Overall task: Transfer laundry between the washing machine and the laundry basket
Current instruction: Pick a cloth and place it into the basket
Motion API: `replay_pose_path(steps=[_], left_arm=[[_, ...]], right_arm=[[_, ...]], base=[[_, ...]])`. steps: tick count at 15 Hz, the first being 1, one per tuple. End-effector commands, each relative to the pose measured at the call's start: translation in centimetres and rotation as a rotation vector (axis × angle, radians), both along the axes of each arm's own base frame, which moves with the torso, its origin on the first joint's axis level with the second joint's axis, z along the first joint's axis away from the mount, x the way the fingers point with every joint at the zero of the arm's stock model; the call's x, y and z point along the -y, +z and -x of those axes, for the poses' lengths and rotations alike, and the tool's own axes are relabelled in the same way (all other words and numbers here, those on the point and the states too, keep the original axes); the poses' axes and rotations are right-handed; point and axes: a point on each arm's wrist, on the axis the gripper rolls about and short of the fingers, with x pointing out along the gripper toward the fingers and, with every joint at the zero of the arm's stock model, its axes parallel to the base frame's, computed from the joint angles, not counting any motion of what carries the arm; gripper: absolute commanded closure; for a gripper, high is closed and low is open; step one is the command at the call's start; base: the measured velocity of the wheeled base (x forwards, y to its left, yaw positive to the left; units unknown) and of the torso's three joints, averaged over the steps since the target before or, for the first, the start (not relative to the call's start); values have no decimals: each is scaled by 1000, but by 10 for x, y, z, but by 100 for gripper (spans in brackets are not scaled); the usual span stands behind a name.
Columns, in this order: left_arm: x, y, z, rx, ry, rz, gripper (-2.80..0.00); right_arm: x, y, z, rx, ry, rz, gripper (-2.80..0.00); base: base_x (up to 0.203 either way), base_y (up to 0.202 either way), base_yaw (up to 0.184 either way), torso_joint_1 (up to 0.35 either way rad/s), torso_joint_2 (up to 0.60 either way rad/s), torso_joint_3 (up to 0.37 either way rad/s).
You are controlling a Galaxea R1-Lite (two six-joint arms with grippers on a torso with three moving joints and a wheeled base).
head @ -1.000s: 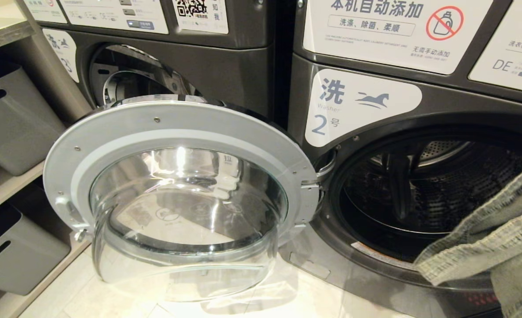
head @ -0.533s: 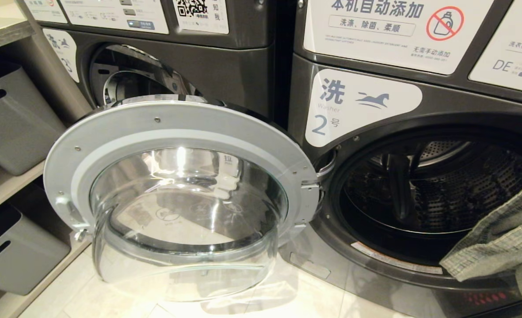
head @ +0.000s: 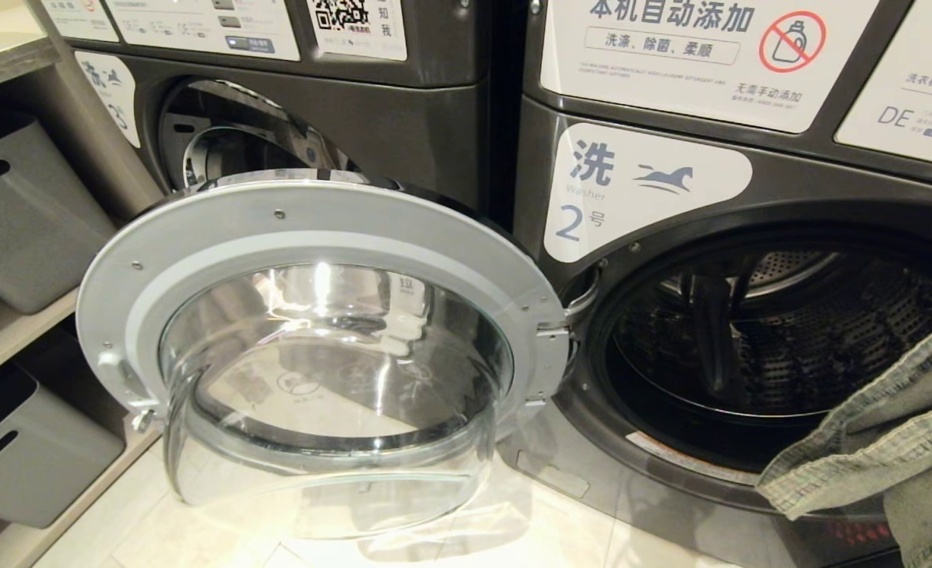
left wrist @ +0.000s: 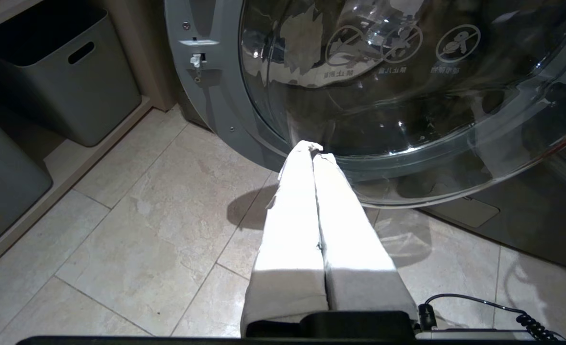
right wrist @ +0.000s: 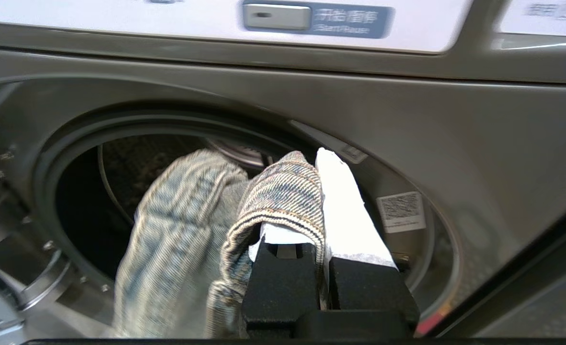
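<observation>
Jaws of the right gripper (right wrist: pixel 317 191) pinched faded grey-blue denim garment (right wrist: pixel 182 230) before the dark washer drum opening (head: pixel 757 339); left gripper (left wrist: pixel 315 149), jaws pressed together, faced the open round glass door (head: pixel 323 347).

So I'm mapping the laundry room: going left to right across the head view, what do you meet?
Grey bins → open door → washer 2's drum → denim garment.

Jeans (head: pixel 892 442) run off the head view's lower right edge, right arm out of frame there. In the right wrist view, denim hides part of one finger; panel text is blurred.
</observation>
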Motion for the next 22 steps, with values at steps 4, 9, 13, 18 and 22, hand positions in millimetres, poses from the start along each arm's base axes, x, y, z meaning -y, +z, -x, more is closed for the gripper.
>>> replay_pose_path(steps=[4,9,13,18,22], left_arm=[[0,-3,-1,-9,-1,1,0],[0,-3,-1,-9,1,1,0],[0,-3,-1,-9,0,1,0],[0,-3,-1,-9,1,1,0],[0,-3,-1,-9,-1,1,0]], right_arm=[[1,-1,-3,-10,-13,0,0],[1,0,-3,-9,-19,0,0],[2,-3,-8,-31,-34,-9,0],[5,-17,-26,-127,-55,-42,0],[10,-42,-61,-296,-66,-122,0]], base=[[-3,3,-77,1,2,3],[-1,7,-175,3,4,3],[0,8,-175,5,1,5],[2,9,-175,4,2,2],[2,9,-170,4,1,0]])
